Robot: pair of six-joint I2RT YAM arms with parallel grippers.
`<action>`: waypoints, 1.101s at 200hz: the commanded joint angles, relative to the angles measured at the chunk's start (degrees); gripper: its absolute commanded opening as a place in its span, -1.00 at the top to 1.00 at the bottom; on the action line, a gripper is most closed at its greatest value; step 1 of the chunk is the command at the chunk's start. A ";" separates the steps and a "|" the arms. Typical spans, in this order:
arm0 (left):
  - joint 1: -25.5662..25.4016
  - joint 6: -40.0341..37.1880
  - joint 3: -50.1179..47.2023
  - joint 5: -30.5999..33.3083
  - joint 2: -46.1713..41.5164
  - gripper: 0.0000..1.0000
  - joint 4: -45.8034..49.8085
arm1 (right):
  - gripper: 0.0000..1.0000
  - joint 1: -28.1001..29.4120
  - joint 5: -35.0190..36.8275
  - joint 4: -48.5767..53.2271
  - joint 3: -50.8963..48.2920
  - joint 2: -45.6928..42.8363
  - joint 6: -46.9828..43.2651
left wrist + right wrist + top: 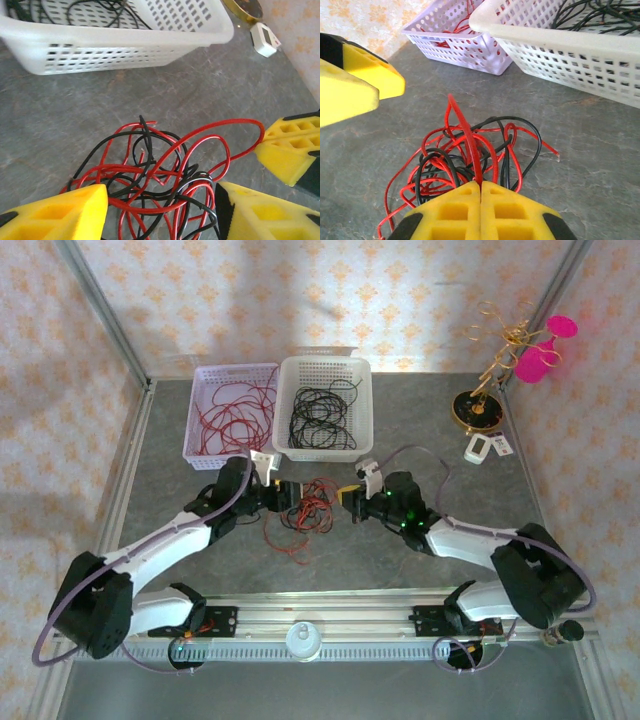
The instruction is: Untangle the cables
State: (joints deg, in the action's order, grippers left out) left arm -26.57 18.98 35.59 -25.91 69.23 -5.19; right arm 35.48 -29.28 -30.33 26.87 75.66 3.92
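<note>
The cables [303, 506] lie as a small clump of red and black loops on the grey table between the two grippers. My left gripper [290, 494] is at the clump's left side. In the left wrist view it [160, 215] is open, its yellow fingers [65, 215] standing either side of the tangle [150, 170] without pinching it. My right gripper [346, 498] is at the clump's right side. It [480, 184] is shut on one red cable [465, 132], which arches up out of the clump [470, 155].
Behind the clump stand a lavender basket [192, 425] holding red cables and a white basket [365, 410] holding black ones. A gold stand with pink pieces [480, 405] and small white devices [487, 447] are at the back right. Metal frame rails edge the table.
</note>
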 commanded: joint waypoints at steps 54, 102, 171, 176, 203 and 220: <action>-0.77 -15.14 7.53 -10.68 4.56 -0.40 -5.55 | 1.00 0.09 -2.13 13.54 7.11 -7.63 -8.79; -0.73 -22.40 8.93 -14.52 11.01 -0.45 -9.86 | 1.00 0.05 -1.49 14.85 8.42 -10.67 -10.95; -0.77 -21.02 9.00 -12.87 13.78 -0.36 -10.48 | 0.34 -3.91 18.00 18.38 4.79 -9.07 0.14; -0.77 -21.01 8.91 -12.87 13.66 -0.36 -10.35 | 0.31 -4.51 17.38 18.82 4.60 -8.41 0.74; -0.78 -21.23 8.88 -12.58 12.87 -0.35 -8.62 | 0.28 -6.57 14.27 19.53 3.76 -3.97 4.52; -0.77 -20.71 8.58 -12.72 12.10 -0.34 -8.82 | 0.30 -8.29 8.80 17.38 2.08 -2.34 6.32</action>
State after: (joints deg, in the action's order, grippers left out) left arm -27.11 -1.41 44.21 -37.32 83.57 -12.97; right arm 28.88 -15.64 -12.38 31.24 71.33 5.63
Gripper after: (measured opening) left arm 0.675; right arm 0.352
